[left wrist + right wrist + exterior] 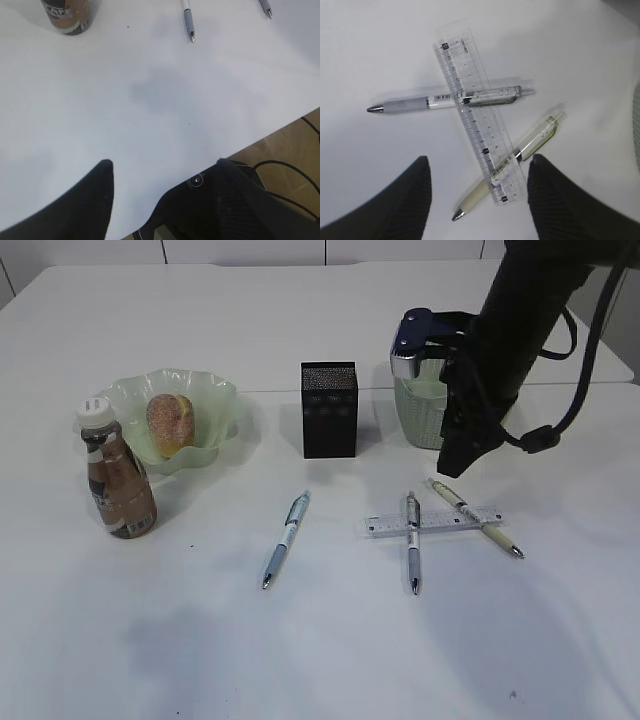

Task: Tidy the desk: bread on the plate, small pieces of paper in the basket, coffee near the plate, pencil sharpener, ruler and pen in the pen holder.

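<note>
White desk bearing coffee, plate, pen holder, basket, pens, ruler.
</note>
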`<state>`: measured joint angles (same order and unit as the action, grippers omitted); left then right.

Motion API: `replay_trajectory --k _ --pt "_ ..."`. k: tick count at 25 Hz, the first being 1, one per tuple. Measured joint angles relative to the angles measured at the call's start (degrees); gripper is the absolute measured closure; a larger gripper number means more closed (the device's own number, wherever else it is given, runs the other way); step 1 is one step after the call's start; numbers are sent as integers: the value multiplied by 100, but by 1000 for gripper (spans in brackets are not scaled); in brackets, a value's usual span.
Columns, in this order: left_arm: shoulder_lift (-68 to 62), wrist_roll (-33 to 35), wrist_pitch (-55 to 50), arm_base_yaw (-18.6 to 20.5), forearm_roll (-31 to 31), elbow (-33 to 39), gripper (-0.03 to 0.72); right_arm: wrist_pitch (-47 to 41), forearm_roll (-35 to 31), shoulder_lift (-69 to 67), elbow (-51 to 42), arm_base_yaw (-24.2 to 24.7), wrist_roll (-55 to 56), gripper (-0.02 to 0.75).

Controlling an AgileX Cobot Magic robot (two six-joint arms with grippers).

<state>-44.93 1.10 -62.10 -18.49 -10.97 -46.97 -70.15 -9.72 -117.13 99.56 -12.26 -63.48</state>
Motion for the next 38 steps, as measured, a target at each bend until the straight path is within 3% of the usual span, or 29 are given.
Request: replay_trajectory --k 5,8,14,18,25,38 --pt "0 0 0 0 39 0 240 0 23 -81 0 0 280 150" --pt "0 0 -10 0 43 0 240 0 118 -81 0 0 294 128" --pt "0 0 -10 0 78 0 240 0 144 -171 0 0 306 153" --pt "0 0 -10 0 124 0 240 0 229 -210 0 0 -345 195" --pt "0 0 0 0 282 0 240 15 252 -522 0 0 -1153 197" --pt "0 0 10 0 315 0 240 46 264 -890 0 0 -1530 199"
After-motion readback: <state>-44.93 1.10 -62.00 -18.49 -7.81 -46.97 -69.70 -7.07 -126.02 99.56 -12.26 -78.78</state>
